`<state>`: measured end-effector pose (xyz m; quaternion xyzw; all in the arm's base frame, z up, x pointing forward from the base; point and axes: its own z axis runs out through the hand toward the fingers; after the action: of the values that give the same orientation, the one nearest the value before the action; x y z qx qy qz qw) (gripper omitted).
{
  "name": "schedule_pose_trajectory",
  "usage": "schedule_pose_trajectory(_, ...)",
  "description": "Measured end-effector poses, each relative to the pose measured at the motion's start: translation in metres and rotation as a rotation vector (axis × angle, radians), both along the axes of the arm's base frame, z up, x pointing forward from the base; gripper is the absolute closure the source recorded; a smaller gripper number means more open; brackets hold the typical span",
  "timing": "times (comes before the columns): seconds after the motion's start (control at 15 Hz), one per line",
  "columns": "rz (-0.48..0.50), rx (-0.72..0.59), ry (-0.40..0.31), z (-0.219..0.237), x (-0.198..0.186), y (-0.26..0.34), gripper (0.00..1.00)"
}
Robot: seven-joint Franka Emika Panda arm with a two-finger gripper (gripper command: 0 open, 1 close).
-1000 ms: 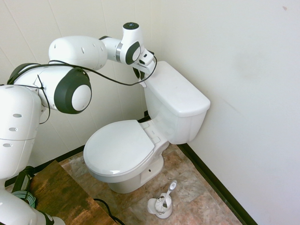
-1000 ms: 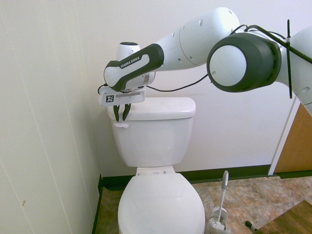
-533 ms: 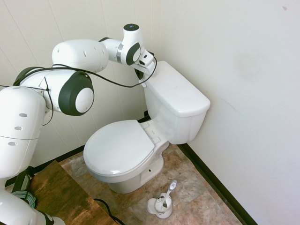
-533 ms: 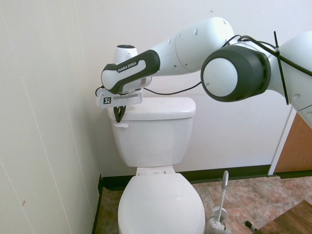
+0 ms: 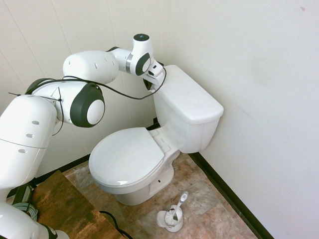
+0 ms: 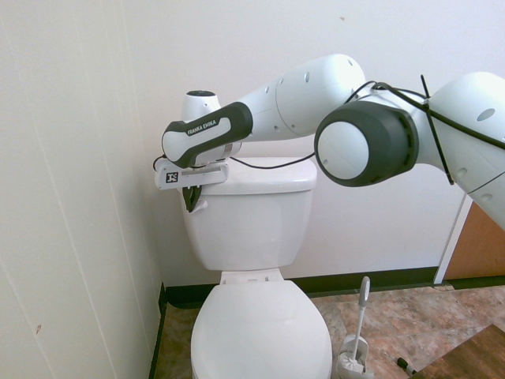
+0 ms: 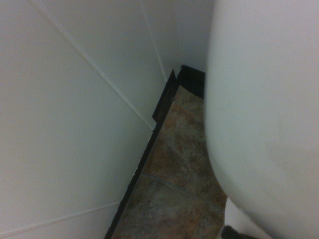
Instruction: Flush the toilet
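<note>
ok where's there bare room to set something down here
The tank lid is bare from its middle to the end away from the claw; the closed seat lid is bare too. It's crowded at the flush lever, beside the panelled wall.

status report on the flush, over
Gripper shut, down at flush lever. Lever tilted. Toilet lid closed. Brush holder on floor, well clear.

The toilet [image 6: 260, 332] is plain white (glossy, too), the arm [image 5: 89, 67] white with dark grey patches. Floor [image 5: 209, 209]: mottled brown, pink and grey. Baseboard [image 5: 224, 190] near-black green; table [image 5: 70, 209] streaked dark brown; brush [image 5: 180, 201] white.
</note>
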<state>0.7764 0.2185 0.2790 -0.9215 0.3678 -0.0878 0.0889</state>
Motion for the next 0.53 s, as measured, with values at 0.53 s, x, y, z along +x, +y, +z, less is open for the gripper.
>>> schedule_pose_trajectory(0.53, -0.017, 0.005, -0.005, 0.028, -0.002, -0.001, 1.0)
